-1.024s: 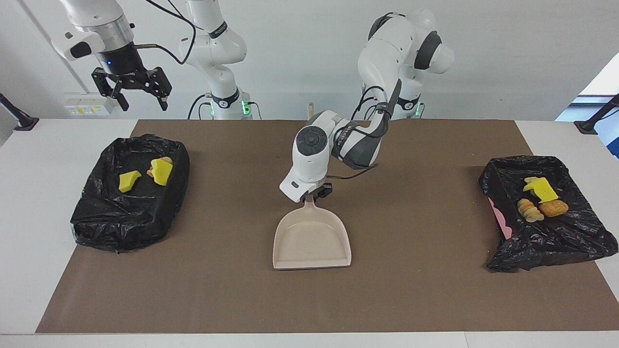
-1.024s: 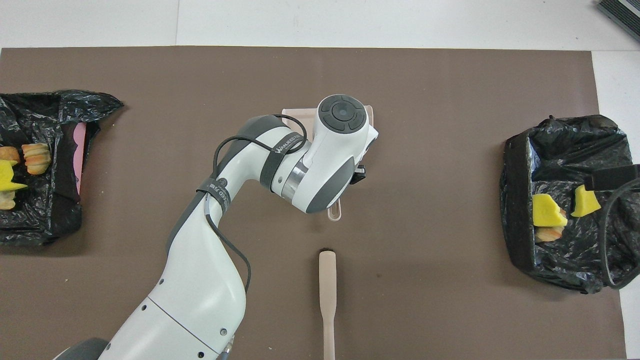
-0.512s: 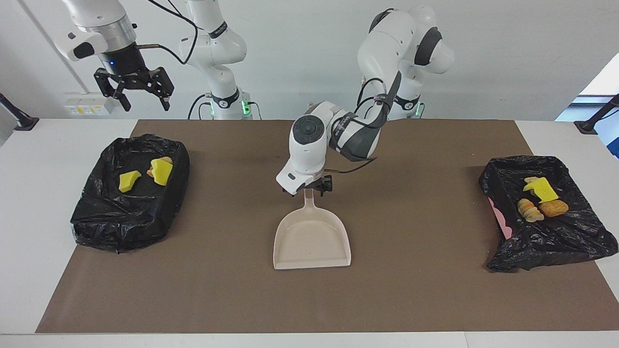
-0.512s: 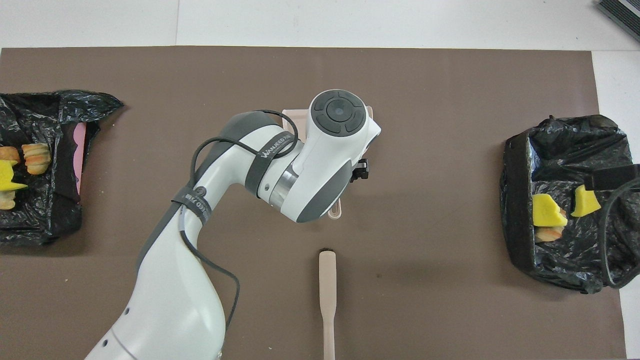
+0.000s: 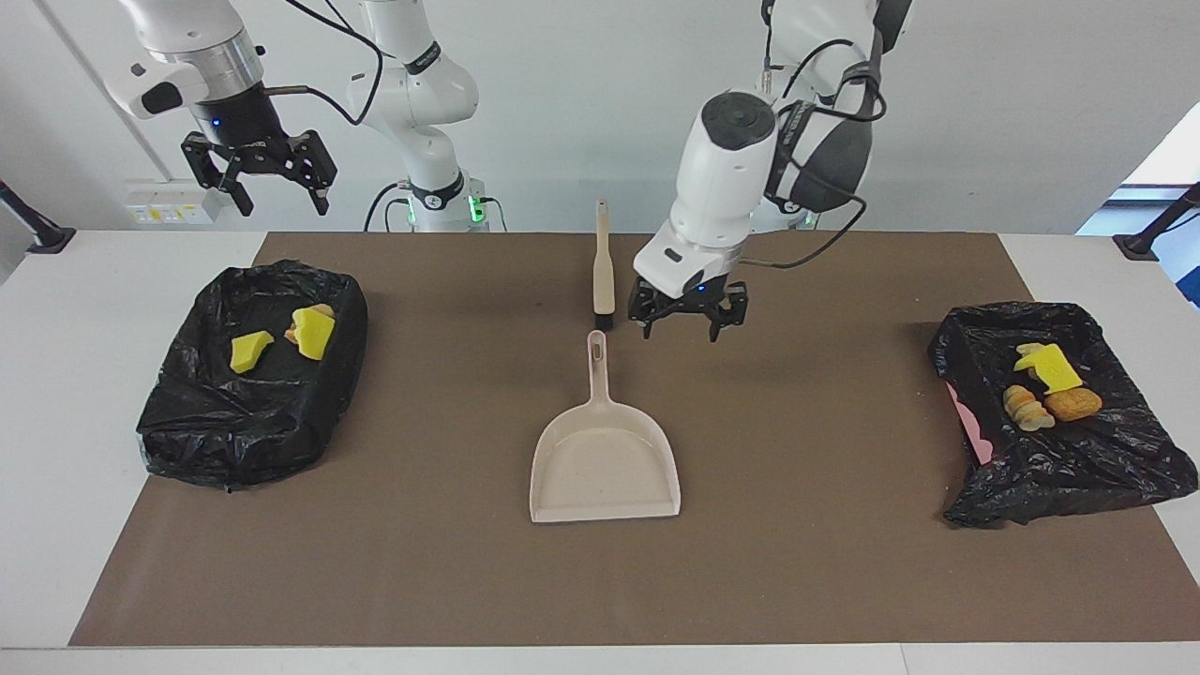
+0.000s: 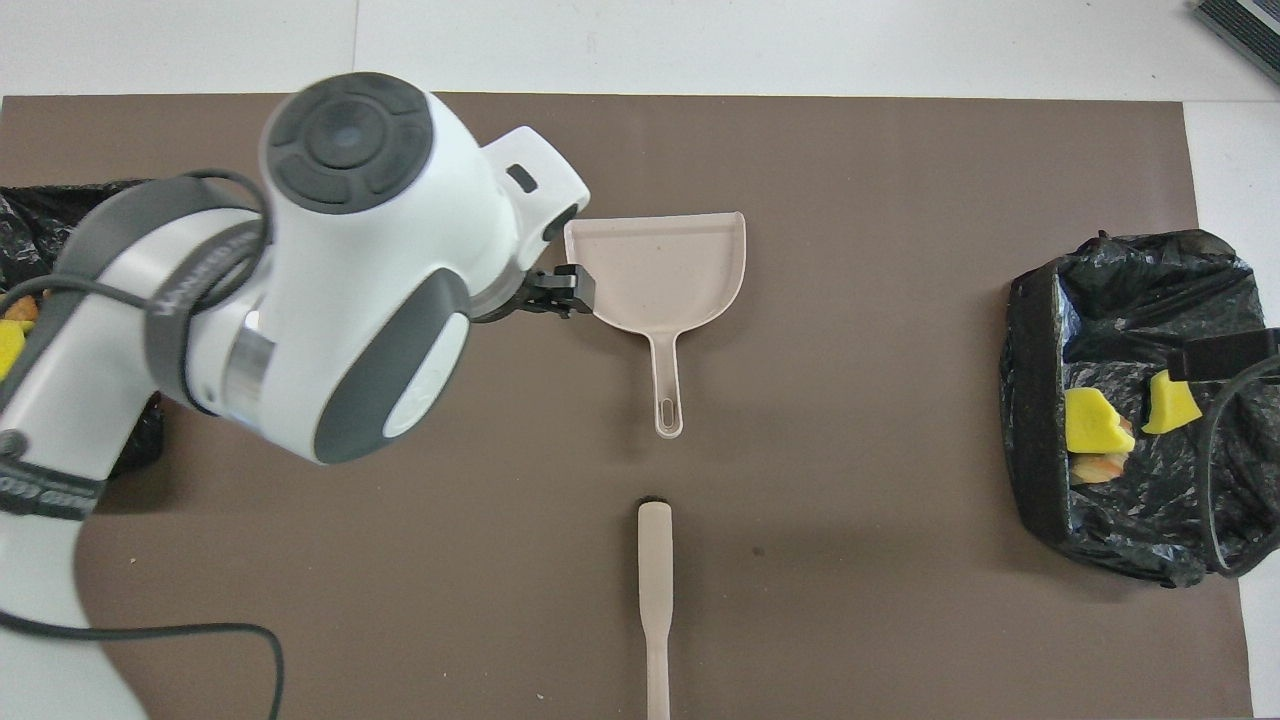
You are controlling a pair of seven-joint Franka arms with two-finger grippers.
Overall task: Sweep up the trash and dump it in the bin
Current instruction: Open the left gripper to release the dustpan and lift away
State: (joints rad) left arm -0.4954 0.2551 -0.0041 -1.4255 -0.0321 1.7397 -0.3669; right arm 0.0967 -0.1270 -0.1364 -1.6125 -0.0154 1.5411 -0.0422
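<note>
Right gripper [image 5: 260, 185]: up in the air over the right arm's end of the table, above the bin there; fingers spread wide, holding nothing. This arm waits.

Bin at the right arm's end [image 5: 187, 441], black liner: two yellow sponge bits [image 5: 251, 351] and a pale lump lie in it. In the overhead view the right arm's black parts overlap this bin's edge.

Dustpan [image 5: 605, 459]: flat on the brown mat [image 5: 806, 562] at mid-table, empty, mouth pointing away from the robots, handle toward them. No trash on the mat that can be made out.

Brush [image 5: 604, 267]: lies on the mat nearer to the robots than the dustpan, in line with its handle, not touching it.

Left gripper [image 5: 687, 315]: above the mat beside the dustpan handle, toward the left arm's end; fingers wide apart, empty, clear of the dustpan.

Bin at the left arm's end [image 5: 1106, 469], black liner: a yellow sponge bit [image 5: 1050, 366], a pale ridged lump [image 5: 1027, 408] and an orange-brown piece [image 5: 1073, 403] sit in it.

Judgement: all visible trash is binned and the tools are set down, so the dumping step looks done. Next move likely calls only for the left arm to clear off without catching the brush or the dustpan handle.
</note>
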